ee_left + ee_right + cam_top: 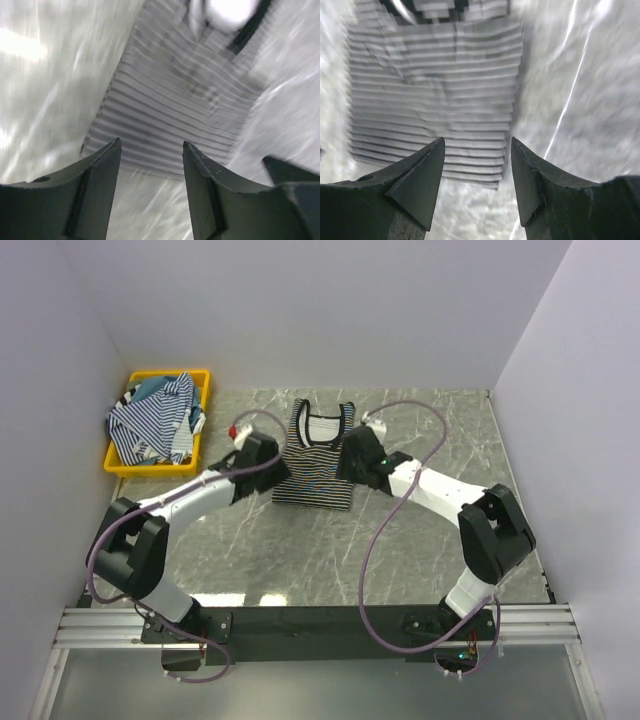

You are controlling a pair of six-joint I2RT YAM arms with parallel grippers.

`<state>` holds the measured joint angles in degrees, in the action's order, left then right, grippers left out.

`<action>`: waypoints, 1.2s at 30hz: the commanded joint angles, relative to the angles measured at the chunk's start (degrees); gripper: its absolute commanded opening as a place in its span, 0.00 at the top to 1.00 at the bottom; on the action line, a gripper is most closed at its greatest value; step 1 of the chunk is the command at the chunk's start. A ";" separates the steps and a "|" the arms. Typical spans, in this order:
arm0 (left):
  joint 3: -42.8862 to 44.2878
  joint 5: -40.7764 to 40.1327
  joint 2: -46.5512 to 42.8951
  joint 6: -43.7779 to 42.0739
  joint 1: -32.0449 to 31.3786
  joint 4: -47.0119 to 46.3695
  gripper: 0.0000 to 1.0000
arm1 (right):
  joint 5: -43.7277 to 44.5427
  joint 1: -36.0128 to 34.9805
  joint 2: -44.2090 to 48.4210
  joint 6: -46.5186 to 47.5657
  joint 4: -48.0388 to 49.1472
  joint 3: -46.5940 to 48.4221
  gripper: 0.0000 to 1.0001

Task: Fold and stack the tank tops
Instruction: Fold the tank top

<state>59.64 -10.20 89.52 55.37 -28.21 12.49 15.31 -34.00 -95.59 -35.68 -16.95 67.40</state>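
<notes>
Left wrist view: motion-smeared; stripes of black striped top (175,95) run together; far end cut by frame edge; left gripper (151,146) cut off at near edge.
White blob (227,11), far end: unidentifiable.
Right wrist view: smeared; neckline cut at far edge; right gripper (477,142) cut off likewise.
Top view: left and right edges of top masked by both grippers.
Yellow bin (118,466): heap of tops (155,420) tangled, count unreadable; teal piece (150,388) mostly buried.

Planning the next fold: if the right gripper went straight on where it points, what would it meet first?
Most likely the black, thin-white-striped fabric tank top lying flat just ahead of the right gripper, though depth is unclear.
</notes>
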 commanded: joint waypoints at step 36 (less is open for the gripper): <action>-19.38 5.19 0.92 3.25 2.45 -18.21 0.43 | -2.56 -5.11 5.77 -16.96 22.13 -26.71 0.40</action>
<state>39.09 -5.87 89.06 58.81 -25.69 -4.80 12.49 -39.68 -89.73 -50.83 1.76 40.69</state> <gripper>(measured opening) 0.579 0.602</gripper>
